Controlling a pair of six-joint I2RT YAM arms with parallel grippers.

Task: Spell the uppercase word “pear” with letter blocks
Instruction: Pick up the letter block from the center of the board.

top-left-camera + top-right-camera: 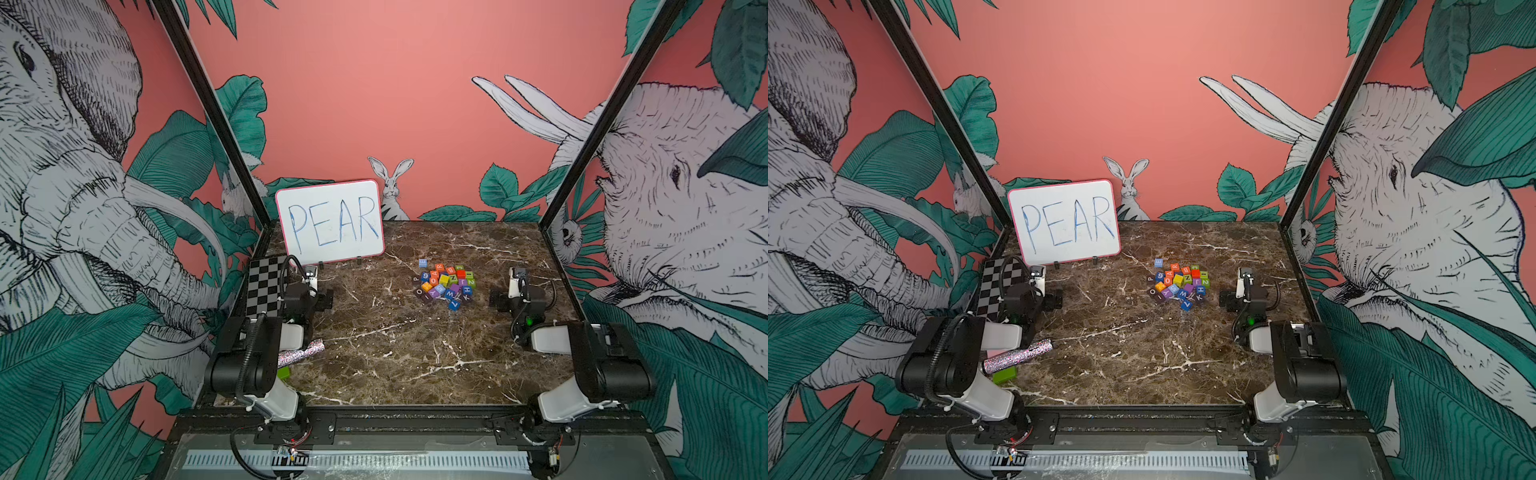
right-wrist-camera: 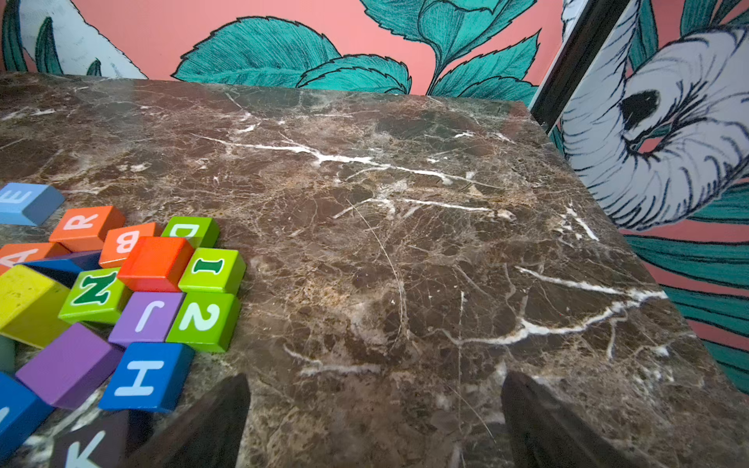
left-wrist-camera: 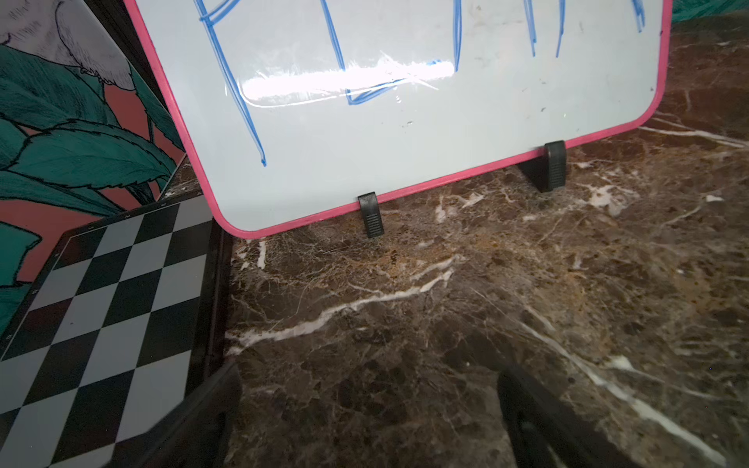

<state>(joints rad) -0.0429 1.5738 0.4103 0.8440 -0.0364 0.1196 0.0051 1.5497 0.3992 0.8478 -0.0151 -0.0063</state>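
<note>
Letter blocks (image 1: 444, 284) lie heaped on the marble table (image 1: 395, 332) near the right gripper (image 2: 375, 377) (it and the left gripper (image 3: 369, 366) both gape empty), packed so tightly that closing on one could shove or pinch its neighbours.

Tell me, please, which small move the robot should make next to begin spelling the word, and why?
Likely: swing the right gripper, open and empty, over the blue E. The pile of letter blocks lies beside this arm, far from the left gripper, and the E sits at the pile's far edge, a little apart from the others, so there is room to grasp it.
</note>
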